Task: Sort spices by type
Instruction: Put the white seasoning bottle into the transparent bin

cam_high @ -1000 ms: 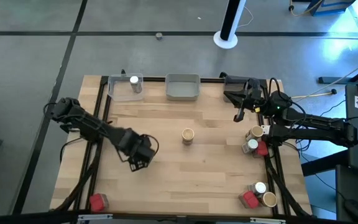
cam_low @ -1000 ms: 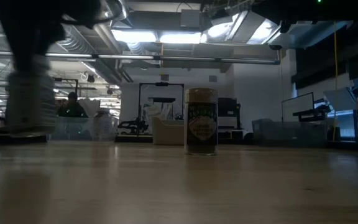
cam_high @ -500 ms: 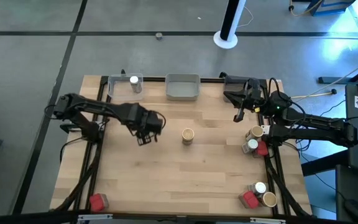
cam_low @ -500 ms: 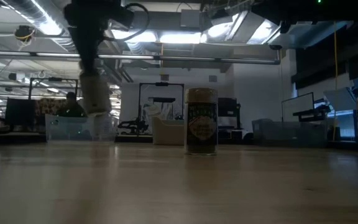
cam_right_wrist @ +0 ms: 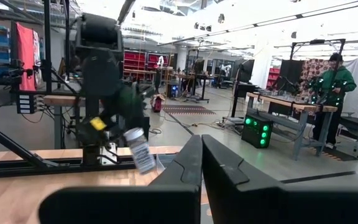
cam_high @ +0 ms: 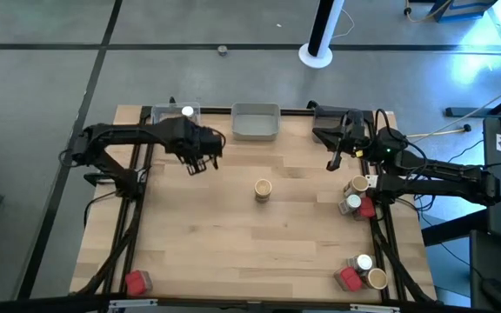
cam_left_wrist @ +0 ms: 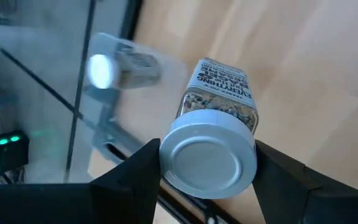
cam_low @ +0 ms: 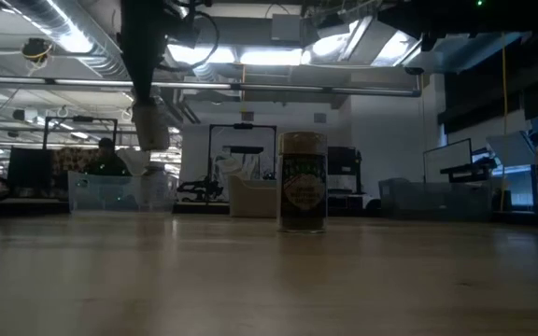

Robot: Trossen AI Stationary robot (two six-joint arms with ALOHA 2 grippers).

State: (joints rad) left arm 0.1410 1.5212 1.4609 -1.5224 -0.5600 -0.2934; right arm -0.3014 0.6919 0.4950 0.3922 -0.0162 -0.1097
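My left gripper [cam_high: 200,158] hangs over the table's far left part, just short of a clear tray [cam_high: 165,116], and is shut on a white-capped jar [cam_left_wrist: 219,102]. The low view shows this jar [cam_low: 150,127] high above the tabletop. Another white-capped jar [cam_high: 187,111] stands in the clear tray. A tan-brown jar [cam_high: 263,189] stands upright at the table's middle. More spices lie in clusters at the right edge [cam_high: 356,196] and the near right corner [cam_high: 361,272]. A red packet [cam_high: 135,281] lies at the near left. My right gripper [cam_high: 333,162] waits shut at the far right. My left gripper pinches the jar at its white cap end [cam_left_wrist: 207,160] between its two fingers [cam_left_wrist: 135,180], one on each opposite side. The fingers come slanting down from above. The jar hangs tilted below them, its bottom end toward the table, lifted clear.
A grey tray [cam_high: 256,122] stands at the far edge's middle and a dark one [cam_high: 327,116] to its right, under my right arm. Bare wood lies around the tan-brown jar and across the near half. A black frame rail [cam_high: 142,148] runs along the left side.
My left gripper has carried the white-capped jar up and toward the table's far edge, from the near-left middle to just short of the clear tray, turning as it went. The jar has stayed in the hold, clear of the table.
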